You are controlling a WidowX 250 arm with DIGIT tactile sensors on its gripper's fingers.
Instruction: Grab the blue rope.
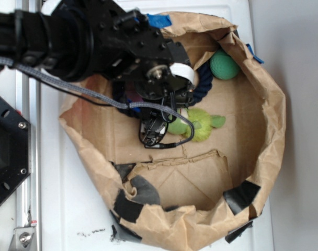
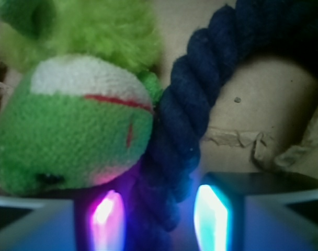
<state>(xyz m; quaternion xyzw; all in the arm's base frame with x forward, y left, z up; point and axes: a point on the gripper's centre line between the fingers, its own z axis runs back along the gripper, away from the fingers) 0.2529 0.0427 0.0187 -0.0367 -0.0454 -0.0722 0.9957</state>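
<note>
Blue rope [image 2: 193,120]: thick, dark navy, twisted strands. In the wrist view it runs from the top right corner down through the middle of the frame and passes between the two gripper fingers [image 2: 212,217] at the bottom edge. In the exterior view only part of the blue rope [image 1: 202,88] shows, curving out to the right of the arm near the far side of the bag floor; another part shows to the left of the gripper, and the rest is hidden under the arm.

Gripper [image 2: 159,219]: fingers spread, one on each side of the rope. Pads glow pink on the left and cyan on the right. The rope fills most of the gap; cannot tell whether either pad is touching it. In the exterior view the gripper [image 1: 154,133] points down into the bag, its fingertips hidden by the wrist body.

Green plush toy [image 2: 78,123]: lies just left of the rope in the wrist view, its face pressed against the rope's side. White patch on the face with a red stitched line. The left finger sits right under its chin. Exterior view shows the plush toy [image 1: 198,125] stretching right from the gripper.

Green ball [image 1: 224,65]: far right corner, near the rope's bend.

Brown paper bag [image 1: 263,104]: walls rolled down, holds everything above. Black tape patches on the near rim, bright blue tape [image 1: 159,21] on the far rim.

Grey braided cable [image 1: 70,86]: runs from the left along the arm to the wrist.
</note>
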